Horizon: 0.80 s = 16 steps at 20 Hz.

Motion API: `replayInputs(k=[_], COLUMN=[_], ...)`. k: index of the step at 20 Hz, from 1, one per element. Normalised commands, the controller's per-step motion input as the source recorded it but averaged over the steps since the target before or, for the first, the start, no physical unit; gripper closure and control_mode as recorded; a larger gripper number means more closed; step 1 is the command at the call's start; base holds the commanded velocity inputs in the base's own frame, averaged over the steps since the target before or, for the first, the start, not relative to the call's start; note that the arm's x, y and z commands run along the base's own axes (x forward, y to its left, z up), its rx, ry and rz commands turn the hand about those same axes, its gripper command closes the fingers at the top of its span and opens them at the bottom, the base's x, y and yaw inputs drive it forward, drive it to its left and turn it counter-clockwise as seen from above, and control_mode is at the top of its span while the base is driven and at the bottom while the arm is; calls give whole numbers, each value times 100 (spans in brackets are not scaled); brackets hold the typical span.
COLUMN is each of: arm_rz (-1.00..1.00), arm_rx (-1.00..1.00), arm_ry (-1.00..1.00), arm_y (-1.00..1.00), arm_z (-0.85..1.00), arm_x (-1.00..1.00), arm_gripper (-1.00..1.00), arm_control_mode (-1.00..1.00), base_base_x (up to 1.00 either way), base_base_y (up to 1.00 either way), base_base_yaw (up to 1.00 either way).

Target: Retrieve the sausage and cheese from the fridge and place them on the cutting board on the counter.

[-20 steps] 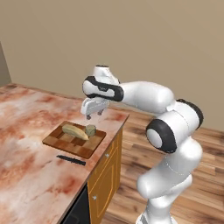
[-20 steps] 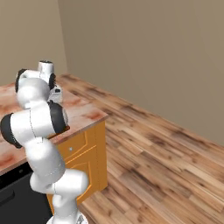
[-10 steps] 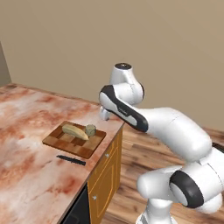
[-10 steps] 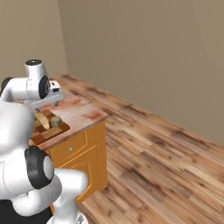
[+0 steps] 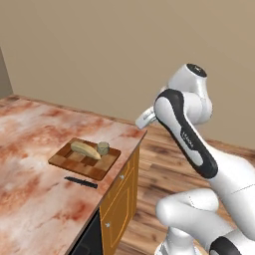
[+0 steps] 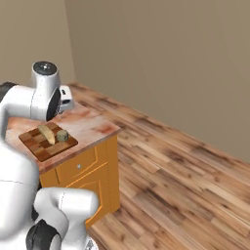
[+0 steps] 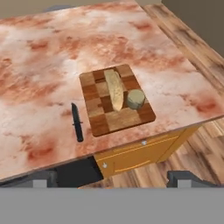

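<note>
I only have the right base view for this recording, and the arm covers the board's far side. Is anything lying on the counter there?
Observer: Yes. In the hand view a slim black knife lies on the counter beside the cutting board, along its long edge and not touching it.
Operator: And the gripper? I can't make out its fingers from here.
Observer: The hand view shows the gripper open with nothing between its tips, looking down at the board from off the counter's edge.
</note>
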Motion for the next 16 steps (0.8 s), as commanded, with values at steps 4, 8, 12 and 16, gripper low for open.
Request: replayInputs(k=[4,8,12,16], arm_rz=[-19,-36,-21,-8], arm_rx=[2,-6,-7,-4], arm_ry=[0,7,4,0], arm_y=[-22,-50,-63,-42], arm_z=[55,32,28,13], arm_x=[-54,-34,-26,-46], arm_gripper=[-100,-100,-100,-100], arm_control_mode=[-100,-100,-100,-100], base_base_x=[0,0,0,0], base_base_y=[0,0,0,0], base_base_yaw=[0,0,0,0])
